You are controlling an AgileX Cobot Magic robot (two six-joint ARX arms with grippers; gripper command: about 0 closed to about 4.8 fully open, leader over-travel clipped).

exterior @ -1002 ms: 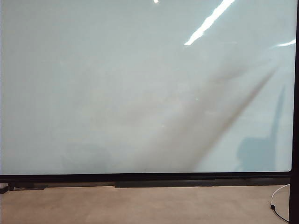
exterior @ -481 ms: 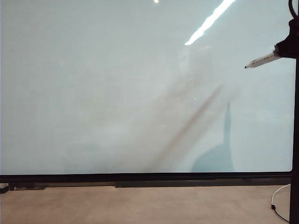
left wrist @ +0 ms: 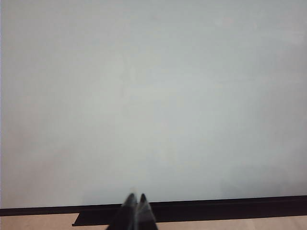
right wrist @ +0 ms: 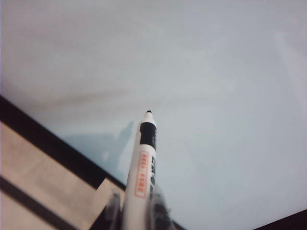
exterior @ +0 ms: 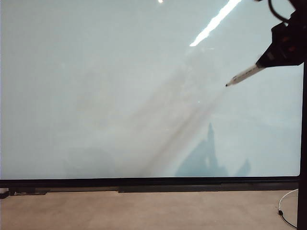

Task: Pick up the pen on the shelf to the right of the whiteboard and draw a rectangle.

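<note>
Both tools cropped: right tool point(exterior: 265, 61) grips pen point(exterior: 242, 75); left tool point(left wrist: 135, 200) seemingly closed.

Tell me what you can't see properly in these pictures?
- Right gripper, exterior view: cut off by the picture's edge; it holds the pen.
- Whether the pen tip touches the whiteboard: cannot tell from any view.
- Left gripper, left wrist view: blurred, only its fingertips show.
- Rectangle: none is visible yet.

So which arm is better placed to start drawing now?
The right: its gripper holds the pen, tip toward the blank whiteboard. The left gripper is shut, empty, low by the frame.
</note>
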